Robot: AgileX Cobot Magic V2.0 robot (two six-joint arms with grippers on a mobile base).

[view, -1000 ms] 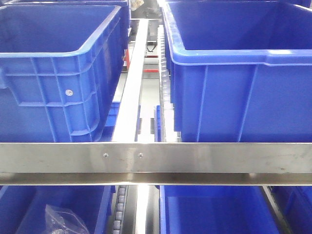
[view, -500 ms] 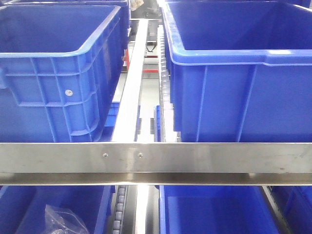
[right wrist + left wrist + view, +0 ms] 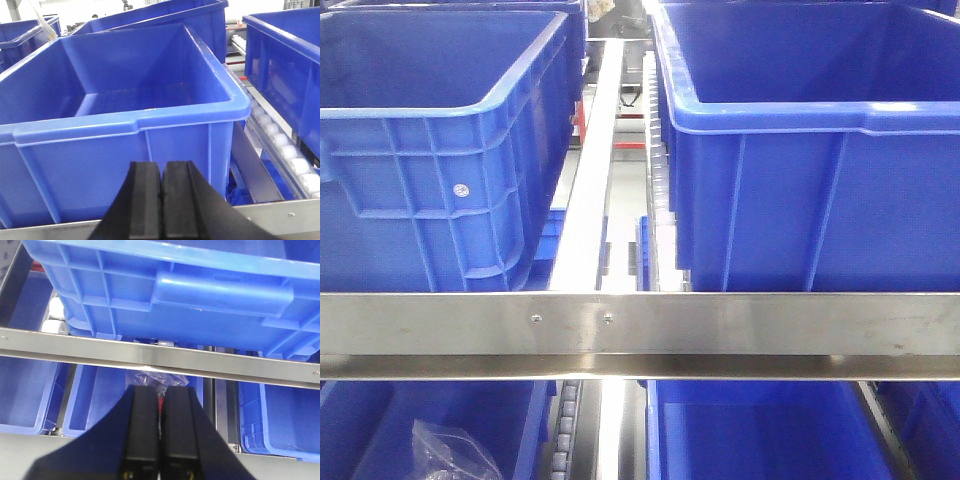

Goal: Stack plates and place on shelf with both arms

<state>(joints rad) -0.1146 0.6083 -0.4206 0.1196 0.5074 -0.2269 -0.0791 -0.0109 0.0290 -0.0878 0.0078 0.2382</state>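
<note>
No plates show in any view. The shelf is a steel rack: its front rail [image 3: 640, 335] crosses the front view, and the same kind of rail [image 3: 160, 357] crosses the left wrist view. My left gripper [image 3: 160, 392] is shut with nothing between its black fingers; it points at the lower level, just under the rail. My right gripper [image 3: 161, 167] is shut and empty too, hovering in front of the near wall of a large blue bin [image 3: 125, 120]. Neither gripper appears in the front view.
Two big blue bins [image 3: 430, 150] [image 3: 810, 150] stand on the upper level with a white roller track [image 3: 590, 170] between them. Lower bins [image 3: 100, 400] hold a crumpled clear plastic bag [image 3: 157, 380]. White rollers [image 3: 285, 150] run to the right of the right bin.
</note>
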